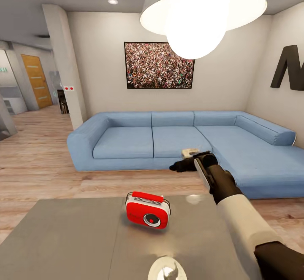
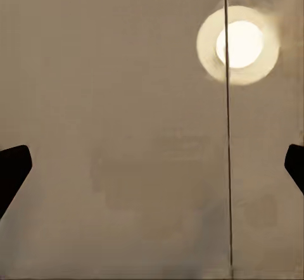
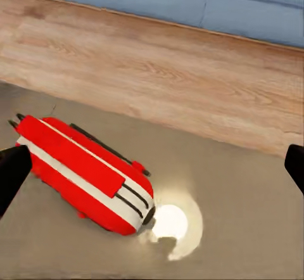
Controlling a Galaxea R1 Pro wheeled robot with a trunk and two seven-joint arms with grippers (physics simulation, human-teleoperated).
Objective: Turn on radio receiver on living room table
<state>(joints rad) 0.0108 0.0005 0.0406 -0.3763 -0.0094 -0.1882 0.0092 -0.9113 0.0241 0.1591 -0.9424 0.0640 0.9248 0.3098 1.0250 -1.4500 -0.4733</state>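
The red radio receiver (image 1: 147,212) with white trim stands upright on the glossy grey table (image 1: 71,238), its round dial facing me. My right gripper (image 1: 182,165) hangs above and beyond the radio, over the table's far edge, with its fingers spread open. In the right wrist view the radio (image 3: 85,172) is seen from above, red handle on top, near one fingertip (image 3: 12,175); the open gripper (image 3: 152,172) holds nothing. In the left wrist view the left gripper (image 2: 152,172) is open over the bare table top (image 2: 126,102).
A blue L-shaped sofa (image 1: 169,141) stands beyond the table across a strip of wood floor (image 1: 38,170). A white pendant lamp (image 1: 198,14) hangs overhead and reflects on the table (image 1: 166,269). A crowd picture (image 1: 158,65) hangs on the back wall; a pillar (image 1: 63,65) stands at left.
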